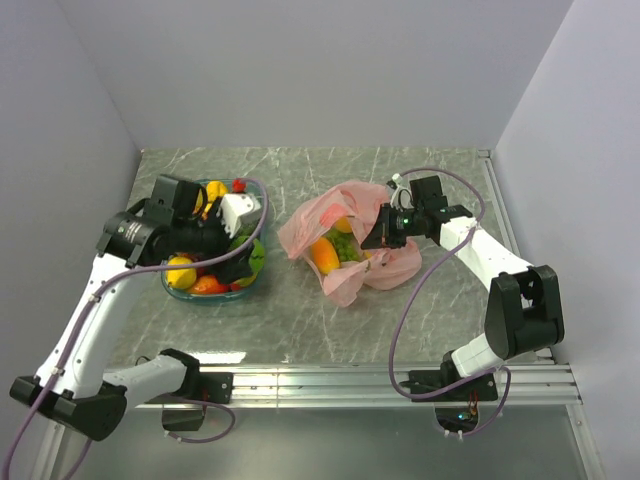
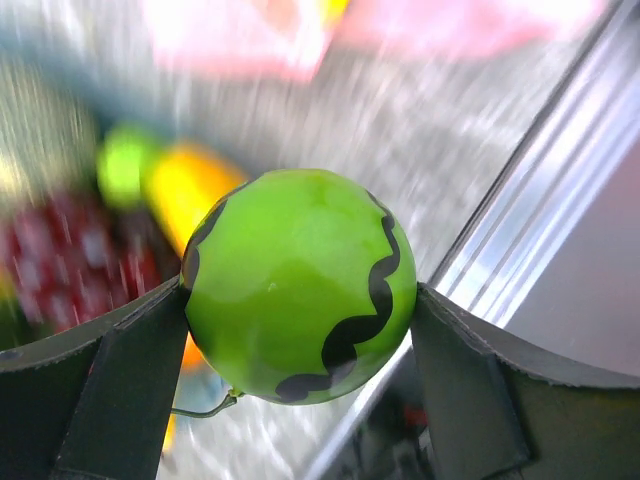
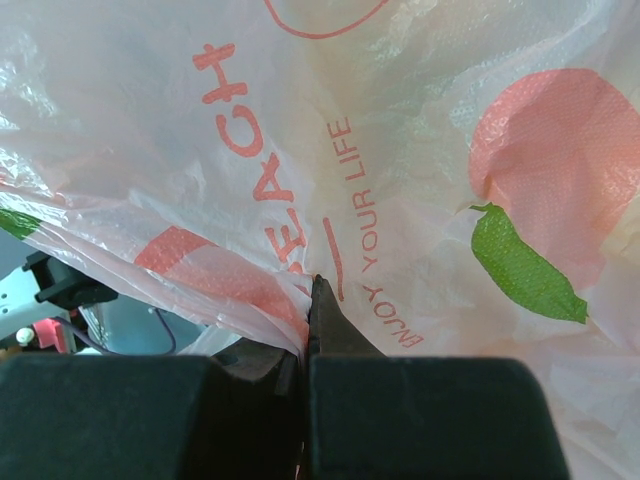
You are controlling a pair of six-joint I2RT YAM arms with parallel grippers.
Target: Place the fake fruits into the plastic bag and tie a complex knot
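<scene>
A round green fake fruit (image 2: 290,270) with black wavy stripes sits squeezed between the two dark fingers of my left gripper (image 2: 300,292), lifted just over the tray's right end (image 1: 256,256). The pink plastic bag (image 1: 350,235) lies at the table's middle with its mouth open leftward, an orange mango (image 1: 324,253) and green grapes (image 1: 345,245) inside. My right gripper (image 3: 312,288) is shut on a pinched fold of the bag (image 3: 420,150) at its right rim (image 1: 380,236). More fake fruits, yellow (image 1: 181,272) and red (image 1: 208,285), lie in the tray.
The clear teal tray (image 1: 170,290) stands at the left, mostly under my left arm. Grey walls close the table at the back and both sides. A metal rail (image 1: 400,378) runs along the near edge.
</scene>
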